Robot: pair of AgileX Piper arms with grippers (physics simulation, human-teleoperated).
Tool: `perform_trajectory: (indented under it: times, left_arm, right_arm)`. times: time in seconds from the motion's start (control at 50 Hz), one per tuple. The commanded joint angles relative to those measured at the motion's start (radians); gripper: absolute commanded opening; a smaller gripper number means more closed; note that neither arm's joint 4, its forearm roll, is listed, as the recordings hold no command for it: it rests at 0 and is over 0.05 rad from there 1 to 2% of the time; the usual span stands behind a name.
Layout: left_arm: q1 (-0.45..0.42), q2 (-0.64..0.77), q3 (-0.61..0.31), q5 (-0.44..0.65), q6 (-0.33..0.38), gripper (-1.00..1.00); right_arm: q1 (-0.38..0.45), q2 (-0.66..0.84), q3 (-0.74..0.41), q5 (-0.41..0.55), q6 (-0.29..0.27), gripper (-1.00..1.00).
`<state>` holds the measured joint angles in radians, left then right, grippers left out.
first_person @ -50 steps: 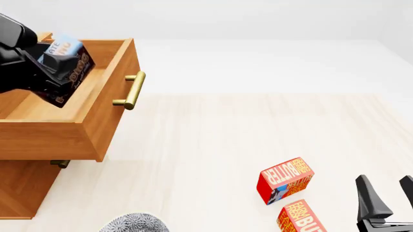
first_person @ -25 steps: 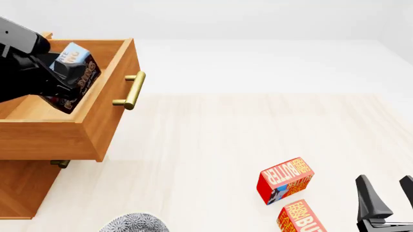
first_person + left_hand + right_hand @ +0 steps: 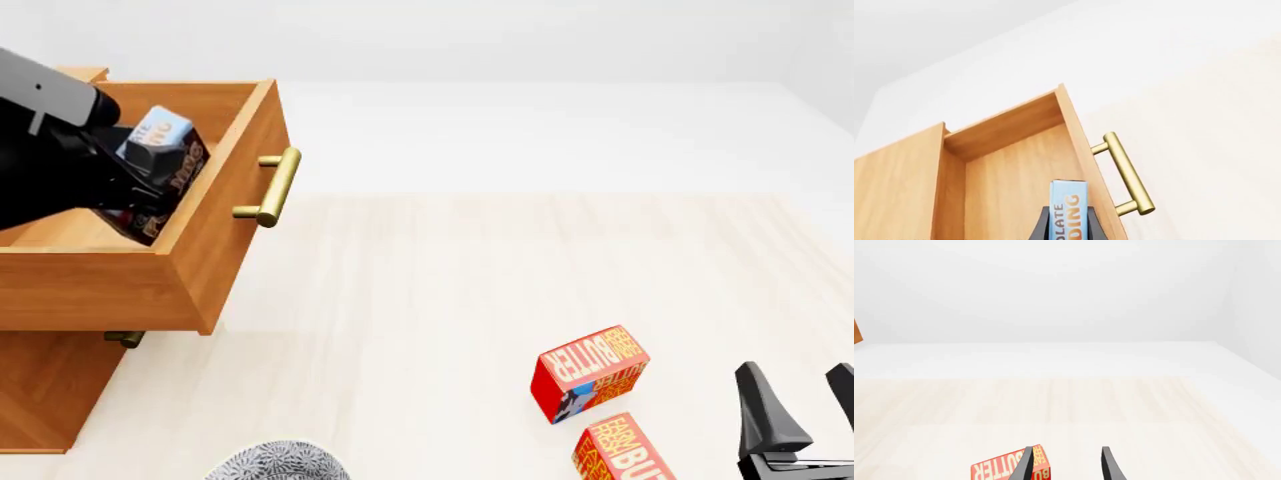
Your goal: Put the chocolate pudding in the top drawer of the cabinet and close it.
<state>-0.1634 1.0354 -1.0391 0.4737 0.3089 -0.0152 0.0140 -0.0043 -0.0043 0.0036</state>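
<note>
The chocolate pudding [image 3: 163, 137], a thin box with a light blue top and dark brown lower half, is tilted inside the pulled-out top drawer [image 3: 200, 262] of the cabinet [image 3: 47, 392]. My left gripper [image 3: 134, 182] is shut on it, low between the drawer walls and close to the front panel. In the left wrist view the chocolate pudding [image 3: 1068, 202] stands edge-on between the black fingers [image 3: 1041, 227], over the drawer floor [image 3: 1011, 172] and beside the brass handle [image 3: 1127, 175]. My right gripper [image 3: 803, 415] is open near the front right and holds nothing.
Two red-orange butter boxes [image 3: 590, 372] [image 3: 621, 450] lie left of the right gripper; one butter box [image 3: 1011, 469] shows beside the open right gripper [image 3: 1067, 467]. A grey patterned object [image 3: 274, 462] peeks in at the front edge. The drawer's brass handle [image 3: 271, 187] juts right.
My left gripper has carried the chocolate pudding down and a little to the right, deeper into the top drawer. The right arm has not moved.
</note>
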Motion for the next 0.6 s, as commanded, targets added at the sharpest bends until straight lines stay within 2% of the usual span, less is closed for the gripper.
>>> perform_trajectory:
  times: [0.02, 0.08, 0.1, 0.12, 0.16, 0.24, 0.32, 0.42, 0.48, 0.5, 0.6]
  left_arm:
    - [0.013, -0.008, 0.02, -0.009, 0.002, -1.0]
    - [0.006, -0.011, 0.015, -0.006, -0.005, -1.0]
    - [-0.013, -0.001, 0.003, 0.0, -0.021, 1.0]
    - [-0.01, -0.006, -0.005, 0.009, -0.037, 1.0]
    - [0.011, -0.028, -0.007, 0.022, -0.013, 1.0]
    - [0.016, -0.049, -0.04, 0.052, -0.024, 1.0]
    - [0.043, -0.092, -0.126, 0.119, 0.003, 1.0]
    - [0.02, -0.13, -0.253, 0.212, 0.025, 1.0]
    - [0.019, -0.14, -0.287, 0.235, 0.028, 1.0]
    - [0.025, -0.162, -0.333, 0.262, 0.04, 1.0]
    - [0.003, -0.17, -0.351, 0.28, 0.056, 1.0]
  right_arm:
    - [0.0, 0.0, 0.0, 0.0, 0.0, 1.0]
    - [0.0, 0.001, 0.0, 0.0, 0.0, 1.0]
    - [0.0, 0.0, 0.0, 0.0, 0.0, 1.0]
    - [0.0, 0.0, 0.0, 0.0, 0.0, 1.0]
    - [0.0, 0.001, 0.0, 0.0, 0.0, 1.0]
    - [0.0, 0.0, 0.0, 0.0, 0.001, 1.0]
    - [0.0, 0.0, 0.0, 0.0, 0.0, 1.0]
    - [0.0, 0.001, 0.0, 0.0, 0.0, 1.0]
    - [0.0, 0.0, 0.0, 0.0, 0.0, 1.0]
    - [0.0, 0.0, 0.0, 0.0, 0.0, 1.0]
    - [0.0, 0.0, 0.0, 0.0, 0.0, 1.0]
